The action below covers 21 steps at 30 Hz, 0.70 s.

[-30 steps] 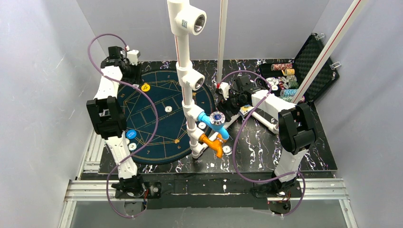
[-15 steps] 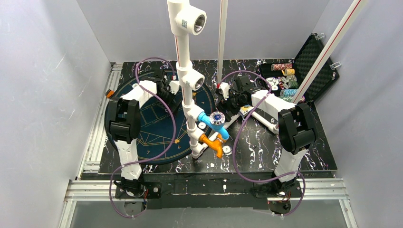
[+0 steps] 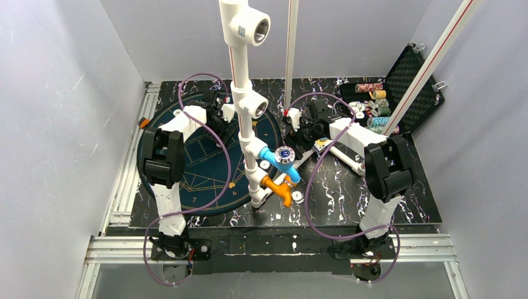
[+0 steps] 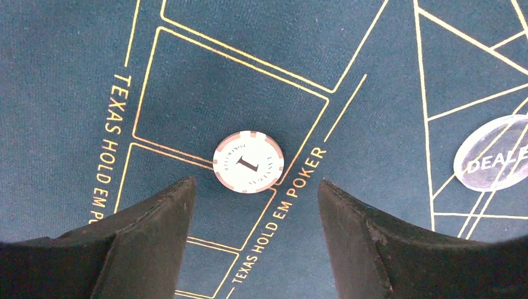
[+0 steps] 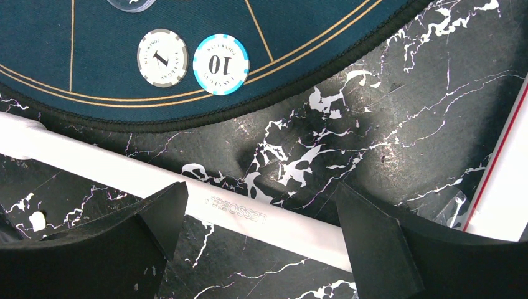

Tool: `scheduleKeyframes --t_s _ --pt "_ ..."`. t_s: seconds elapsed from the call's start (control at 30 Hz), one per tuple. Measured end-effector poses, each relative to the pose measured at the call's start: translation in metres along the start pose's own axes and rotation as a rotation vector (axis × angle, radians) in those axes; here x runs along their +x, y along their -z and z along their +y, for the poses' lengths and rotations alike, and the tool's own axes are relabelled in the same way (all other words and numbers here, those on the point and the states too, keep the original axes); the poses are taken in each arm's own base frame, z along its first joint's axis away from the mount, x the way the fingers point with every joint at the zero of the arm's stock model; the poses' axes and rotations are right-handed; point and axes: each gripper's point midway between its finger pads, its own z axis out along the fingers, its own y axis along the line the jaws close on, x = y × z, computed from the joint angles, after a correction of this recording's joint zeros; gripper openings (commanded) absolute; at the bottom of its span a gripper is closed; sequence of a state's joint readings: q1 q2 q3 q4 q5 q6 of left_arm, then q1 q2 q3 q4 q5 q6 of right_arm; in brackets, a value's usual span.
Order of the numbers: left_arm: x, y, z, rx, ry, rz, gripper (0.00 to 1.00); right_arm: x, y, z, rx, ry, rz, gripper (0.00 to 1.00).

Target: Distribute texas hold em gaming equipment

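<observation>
The left gripper (image 4: 255,187) hangs low over the round Texas Hold Em mat (image 4: 75,50). Its two black fingers (image 4: 155,224) stand wide apart and hold nothing. A white chip (image 4: 248,161) with a 1 on it lies flat on the mat, near the mat's middle, on a gold line. It sits just in front of the gap between the fingers, and they do not touch it. A clear dealer button (image 4: 495,156) also lies on the mat, off to one side.

I think the left gripper is lining up to pick up this chip. To do it well, it should slide forward a bit so the chip sits right in the middle of the gap. Then it should go straight down until the fingers rest on the mat, and squeeze slowly on the chip's edges. The chip is thin and flat, so a quick squeeze could flip it or push it away.

The right gripper (image 5: 258,193) is wide open and holds nothing. It hangs over the black marble table (image 5: 436,93), just off the mat's edge, above a white pipe (image 5: 93,168). A grey chip (image 5: 162,57) and a blue chip (image 5: 220,64) lie side by side on the mat, close to that edge. More chips sit in the open case (image 3: 418,75), well away from the mat.

A second ago the left arm was out by the mat's far left edge. Now it has swung in over the mat's middle. The right arm has not moved.
</observation>
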<state>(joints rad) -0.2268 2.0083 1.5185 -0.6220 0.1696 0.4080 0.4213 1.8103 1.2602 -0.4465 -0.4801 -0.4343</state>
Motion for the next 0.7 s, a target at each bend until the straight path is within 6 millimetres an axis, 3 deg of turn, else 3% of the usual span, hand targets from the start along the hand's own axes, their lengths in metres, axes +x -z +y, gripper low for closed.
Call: scheduleKeyframes --t_s 0.33,0.7 --pt "0.001 -0.014 -0.005 -0.010 -0.026 0.011 0.55 0.002 -0.002 -0.001 -0.002 -0.001 0.006 0.98" --pt "0.001 -0.015 0.000 -0.026 -0.019 0.013 0.29 0.004 -0.003 -0.002 0.001 0.000 0.012 0.98"
